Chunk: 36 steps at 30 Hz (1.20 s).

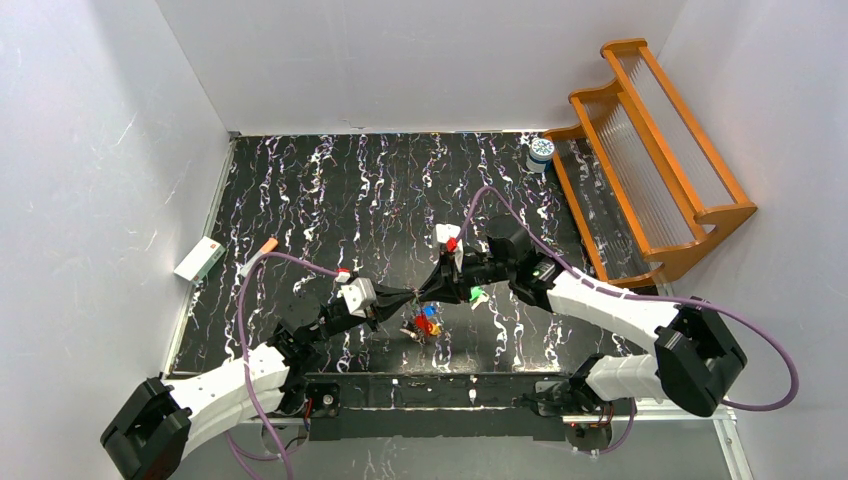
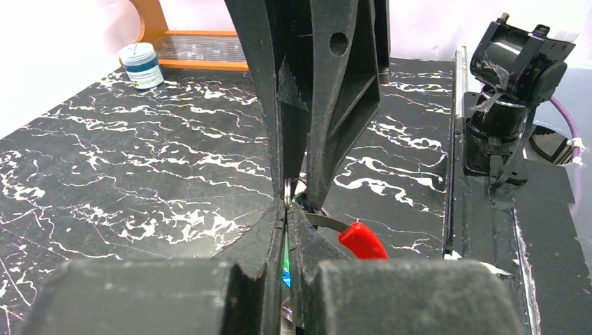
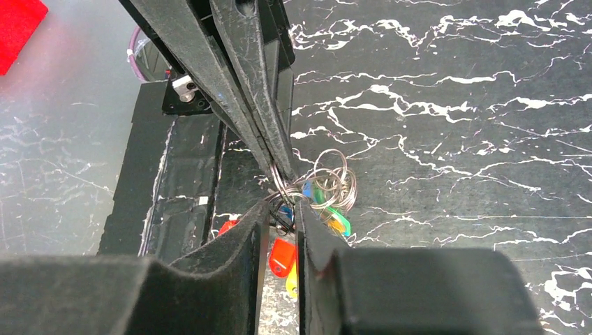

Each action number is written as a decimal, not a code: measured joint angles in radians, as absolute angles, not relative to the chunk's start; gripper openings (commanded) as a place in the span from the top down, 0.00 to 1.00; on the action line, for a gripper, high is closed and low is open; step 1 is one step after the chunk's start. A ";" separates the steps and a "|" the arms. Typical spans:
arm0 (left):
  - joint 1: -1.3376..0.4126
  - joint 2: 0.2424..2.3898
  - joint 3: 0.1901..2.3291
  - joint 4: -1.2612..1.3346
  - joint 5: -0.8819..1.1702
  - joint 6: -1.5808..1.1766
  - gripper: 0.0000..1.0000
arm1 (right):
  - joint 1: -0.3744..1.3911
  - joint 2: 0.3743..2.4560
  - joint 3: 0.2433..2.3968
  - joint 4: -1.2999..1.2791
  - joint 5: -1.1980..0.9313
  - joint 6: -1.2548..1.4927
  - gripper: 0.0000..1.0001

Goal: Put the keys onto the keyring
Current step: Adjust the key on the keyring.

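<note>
The white-and-black left arm (image 1: 240, 375) reached forward and inward, and the black two-finger left gripper (image 1: 405, 297) was pressed fully closed. The matching right arm (image 1: 600, 300) angled in opposite; the black right gripper (image 1: 430, 288) met it tip to tip, fingers nearly together.

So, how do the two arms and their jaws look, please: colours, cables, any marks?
Both the left arm and the right arm have white link shells with black joints and bases. A purple cable loops along each. The wrists carry white blocks with small red marks. The jaws are black, long and tapering.
</note>
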<state>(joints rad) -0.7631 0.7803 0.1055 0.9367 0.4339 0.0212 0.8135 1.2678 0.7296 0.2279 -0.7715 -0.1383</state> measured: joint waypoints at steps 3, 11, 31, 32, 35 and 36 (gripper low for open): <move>-0.763 0.781 0.105 0.937 0.435 0.021 1.00 | 0.813 1.275 0.732 0.236 -0.776 -0.138 0.71; -0.764 0.788 0.105 0.938 0.446 0.021 1.00 | 0.813 1.284 0.746 0.243 -0.786 -0.138 0.75; -0.763 0.785 0.110 0.907 0.418 0.041 0.68 | 0.815 1.284 0.862 -0.053 -0.667 -0.289 0.99; -0.763 0.784 0.112 0.897 0.413 0.046 0.68 | 0.816 1.285 0.885 -0.097 -0.646 -0.304 0.99; -0.763 0.782 0.134 0.843 0.402 0.070 0.68 | 0.822 1.297 0.942 -0.193 -0.606 -0.341 0.99; -0.763 0.782 0.147 0.817 0.401 0.080 0.68 | 0.826 1.306 0.960 -0.222 -0.593 -0.352 0.99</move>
<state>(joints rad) -0.7631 0.7818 0.1467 0.8173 0.4007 0.0803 0.8257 1.3056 0.9604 -0.2218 -0.5930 -0.3515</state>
